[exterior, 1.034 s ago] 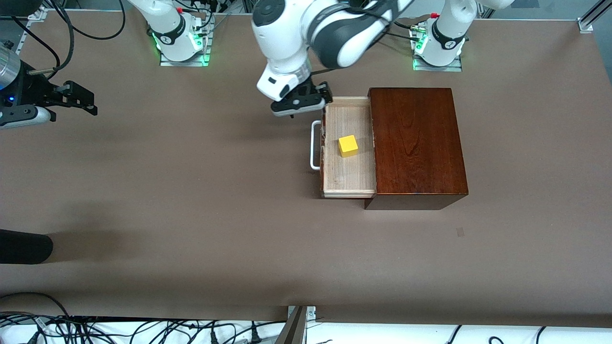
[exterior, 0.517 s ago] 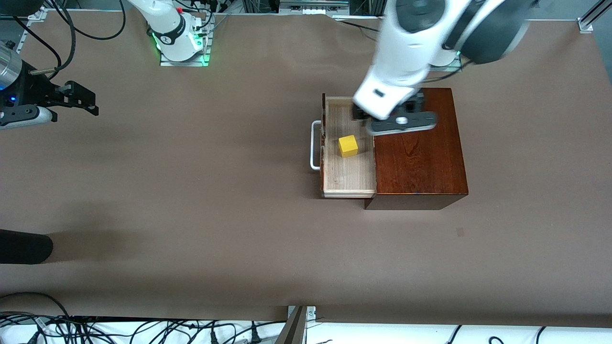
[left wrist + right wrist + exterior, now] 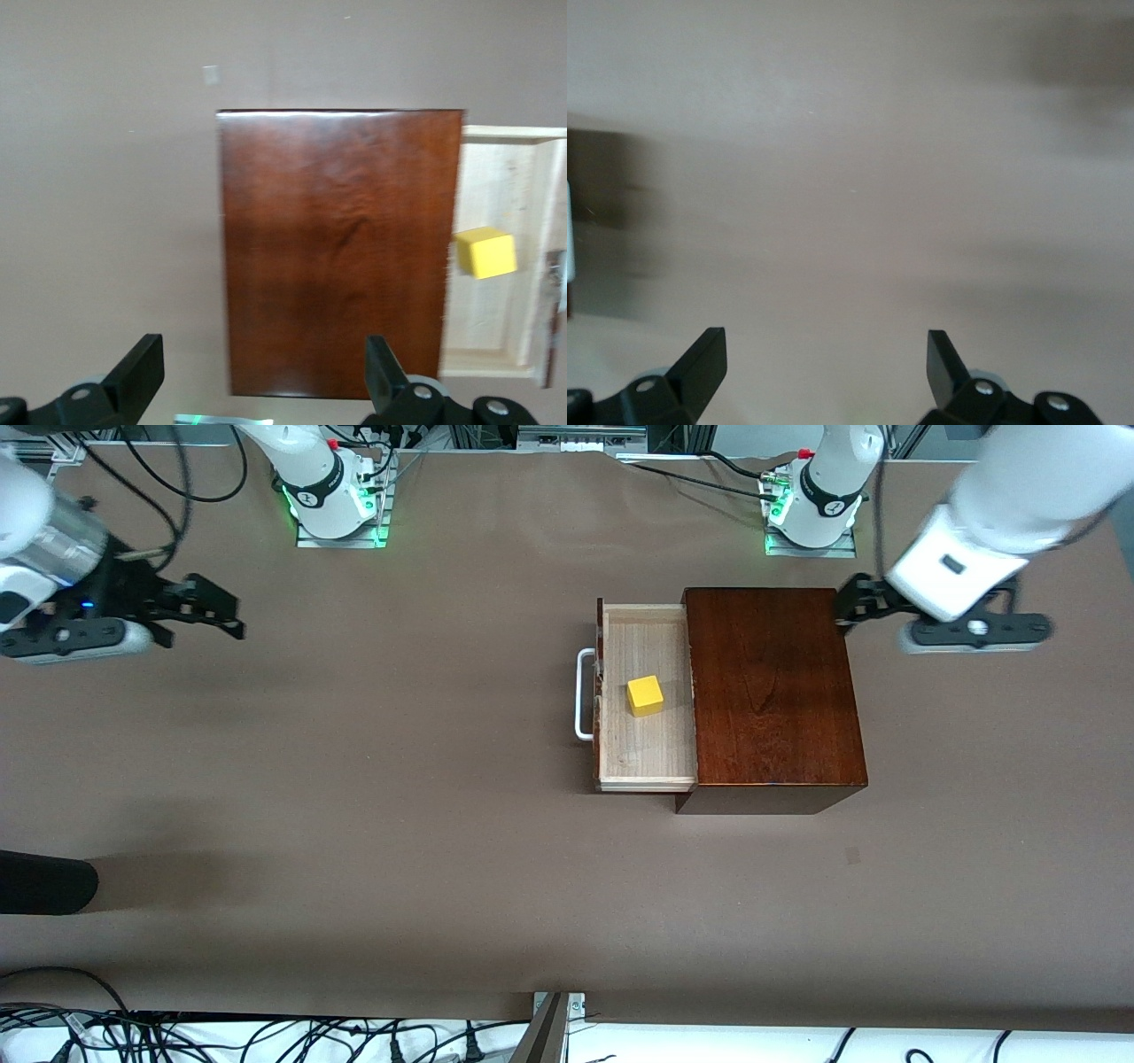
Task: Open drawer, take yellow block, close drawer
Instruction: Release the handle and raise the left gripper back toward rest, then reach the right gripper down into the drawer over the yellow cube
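Left pincer (image 3: pixel 846 607) has swung off the drawer (image 3: pixel 644 757) to the box's (image 3: pixel 771 691) edge at the left arm's end; right pincer (image 3: pixel 213 607) has shifted slightly toward the table's middle.

Left pincer: up in the air, fingers (image 3: pixel 142 372) spread apart, holding nothing, over the box's edge and the bare worktop (image 3: pixel 399 779) beside it. Right pincer: fingers (image 3: pixel 704 359) wide apart, empty, over bare worktop at the right arm's end, well apart from the box. Drawer is pulled out toward the right arm's end, white loop handle (image 3: pixel 582 694) on its front. Yellow block (image 3: pixel 645 695) sits on the drawer floor near its middle, untouched.
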`<move>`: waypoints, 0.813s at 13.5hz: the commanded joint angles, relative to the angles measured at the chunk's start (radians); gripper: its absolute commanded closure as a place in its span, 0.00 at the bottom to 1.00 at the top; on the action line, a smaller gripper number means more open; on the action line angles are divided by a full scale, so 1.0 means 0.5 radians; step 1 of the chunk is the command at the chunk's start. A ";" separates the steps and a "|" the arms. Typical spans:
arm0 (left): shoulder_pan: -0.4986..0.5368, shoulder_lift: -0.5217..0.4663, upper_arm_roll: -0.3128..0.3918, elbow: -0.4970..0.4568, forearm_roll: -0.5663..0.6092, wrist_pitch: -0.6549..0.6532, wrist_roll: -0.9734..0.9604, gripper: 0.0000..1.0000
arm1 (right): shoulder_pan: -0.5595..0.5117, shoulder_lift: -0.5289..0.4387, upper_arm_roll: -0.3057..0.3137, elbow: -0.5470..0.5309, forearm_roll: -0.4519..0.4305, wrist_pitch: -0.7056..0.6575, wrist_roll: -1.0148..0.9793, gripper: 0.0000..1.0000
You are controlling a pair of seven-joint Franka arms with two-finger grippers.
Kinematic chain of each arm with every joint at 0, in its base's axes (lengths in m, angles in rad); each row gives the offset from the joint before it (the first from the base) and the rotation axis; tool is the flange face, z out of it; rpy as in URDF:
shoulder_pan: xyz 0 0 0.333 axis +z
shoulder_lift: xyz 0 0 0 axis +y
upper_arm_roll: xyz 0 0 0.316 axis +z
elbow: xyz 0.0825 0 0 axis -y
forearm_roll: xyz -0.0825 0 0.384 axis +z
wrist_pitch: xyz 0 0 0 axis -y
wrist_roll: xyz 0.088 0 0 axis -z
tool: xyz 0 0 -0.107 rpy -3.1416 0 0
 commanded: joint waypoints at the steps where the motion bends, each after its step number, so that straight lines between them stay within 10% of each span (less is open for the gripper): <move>1: 0.021 -0.136 0.175 -0.182 -0.104 0.036 0.261 0.00 | 0.095 0.069 0.076 0.091 -0.011 -0.016 0.352 0.00; 11: 0.076 -0.118 0.216 -0.167 -0.119 0.039 0.326 0.00 | 0.892 0.495 0.095 0.354 -0.266 0.208 2.213 0.00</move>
